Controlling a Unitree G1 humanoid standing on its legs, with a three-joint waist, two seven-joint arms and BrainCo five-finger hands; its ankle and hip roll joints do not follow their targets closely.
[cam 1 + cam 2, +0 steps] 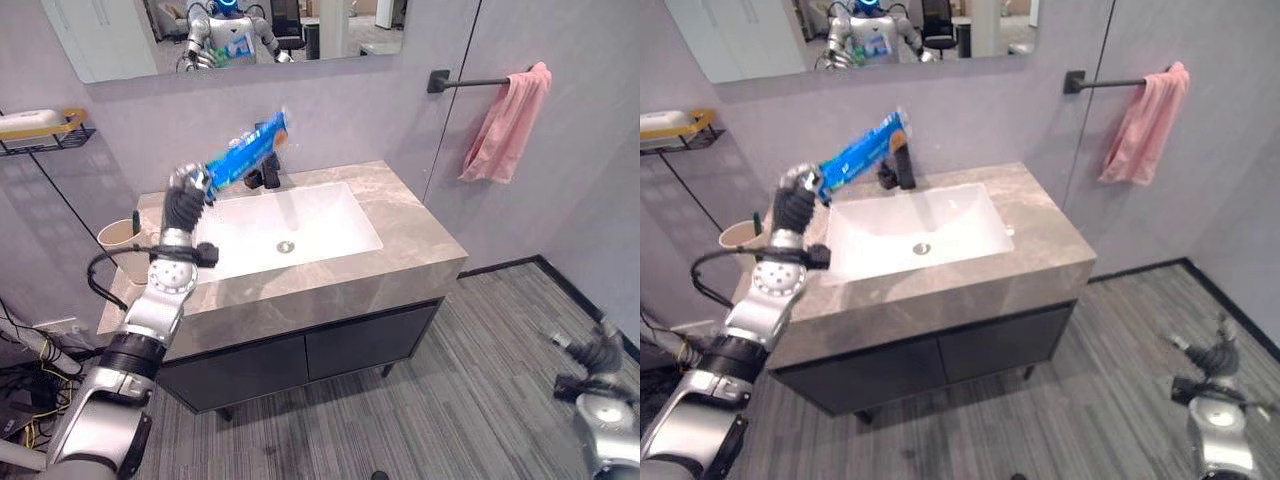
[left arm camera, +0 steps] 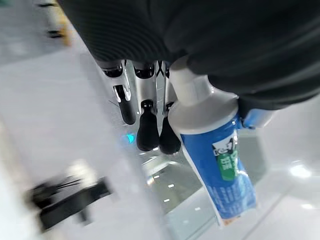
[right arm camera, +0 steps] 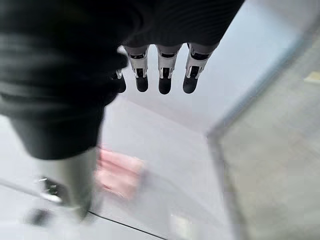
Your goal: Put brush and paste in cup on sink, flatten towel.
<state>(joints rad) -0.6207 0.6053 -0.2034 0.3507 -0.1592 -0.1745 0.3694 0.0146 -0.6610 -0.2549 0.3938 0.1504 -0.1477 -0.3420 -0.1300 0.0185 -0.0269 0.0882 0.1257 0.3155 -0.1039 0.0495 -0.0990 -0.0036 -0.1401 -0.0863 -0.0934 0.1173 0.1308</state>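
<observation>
The left hand (image 1: 186, 196) is raised above the tabletop's (image 1: 400, 230) left side, its fingers (image 2: 146, 131) grasping the blue toothpaste tube (image 1: 243, 152), which slants up over the white sink (image 1: 290, 225) toward the black faucet (image 1: 270, 175). The cup (image 1: 120, 240) stands at the tabletop's left edge. A bunched pink towel (image 1: 508, 120) hangs on the wall bar (image 1: 470, 82). The right hand (image 1: 600, 350) hangs low over the floor, fingers (image 3: 165, 75) released.

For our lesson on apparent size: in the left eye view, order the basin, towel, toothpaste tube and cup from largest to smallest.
1. basin
2. towel
3. toothpaste tube, held by the left hand
4. cup, partly hidden
</observation>
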